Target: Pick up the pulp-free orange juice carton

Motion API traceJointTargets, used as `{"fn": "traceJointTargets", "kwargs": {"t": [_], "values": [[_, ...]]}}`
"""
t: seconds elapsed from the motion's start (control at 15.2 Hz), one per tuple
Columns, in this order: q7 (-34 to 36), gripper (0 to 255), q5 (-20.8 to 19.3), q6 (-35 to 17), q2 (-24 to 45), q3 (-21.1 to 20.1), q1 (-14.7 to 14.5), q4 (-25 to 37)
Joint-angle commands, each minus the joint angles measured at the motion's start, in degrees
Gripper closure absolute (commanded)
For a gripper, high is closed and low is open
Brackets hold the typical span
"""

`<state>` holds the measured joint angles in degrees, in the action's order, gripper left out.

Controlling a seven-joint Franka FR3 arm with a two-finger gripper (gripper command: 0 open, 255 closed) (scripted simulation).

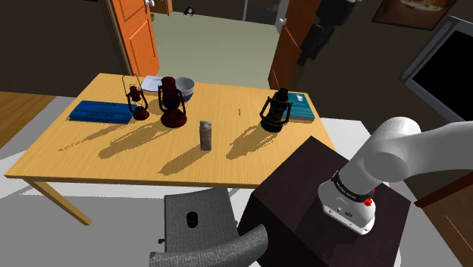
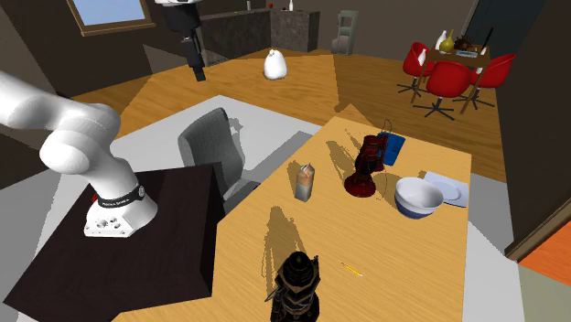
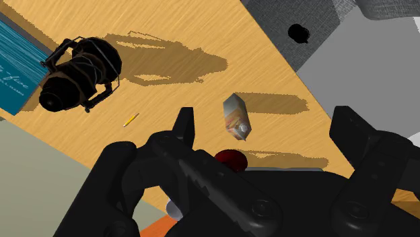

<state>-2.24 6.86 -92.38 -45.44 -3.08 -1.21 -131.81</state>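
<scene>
The juice carton point(image 1: 205, 134) is small and grey-orange and stands upright near the middle of the wooden table point(image 1: 114, 155). It also stands by the table's edge in the second exterior view point(image 2: 305, 181). My black gripper point(image 1: 312, 44) hangs high up by the table's near side, well clear of everything. In the second exterior view the gripper point(image 2: 194, 66) is high up at the left, pointing down. Seen from the wrist, the gripper point(image 3: 264, 118) is open, and the carton point(image 3: 237, 116) lies far below in the gap between the fingers point(image 3: 184, 128), untouched.
A black lantern point(image 1: 276, 111) and a teal book point(image 1: 303, 107) lie to the carton's right in the shoulder view. Two red lanterns point(image 1: 172, 102), a bowl point(image 1: 182, 87) and a blue book point(image 1: 100, 111) stand to its left. A pencil point(image 3: 131, 120) lies nearby. A grey chair point(image 1: 203, 220) adjoins the stand point(image 1: 318, 205).
</scene>
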Motion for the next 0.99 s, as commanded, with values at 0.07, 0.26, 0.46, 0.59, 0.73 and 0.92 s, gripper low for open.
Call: {"fn": "traceJointTargets", "kwargs": {"t": [0.07, 0.26, 0.46, 0.59, 0.73, 0.92], "values": [[1.07, 0, 0.3, -1.26, 1.84, -0.69, 0.17, 0.06], [4.28, 0, 1.03, -4.88, 7.67, -2.68, 0.72, 0.65], [7.51, 0, 1.44, -8.26, 13.87, -4.48, 1.25, 1.88], [9.68, 0, 1.54, -10.33, 18.18, -5.6, 1.62, 3.03], [11.87, 0, 1.48, -12.24, 22.6, -6.62, 2.0, 4.45], [15.19, 0, 1.08, -14.78, 29.41, -7.92, 2.46, 7.05]]}}
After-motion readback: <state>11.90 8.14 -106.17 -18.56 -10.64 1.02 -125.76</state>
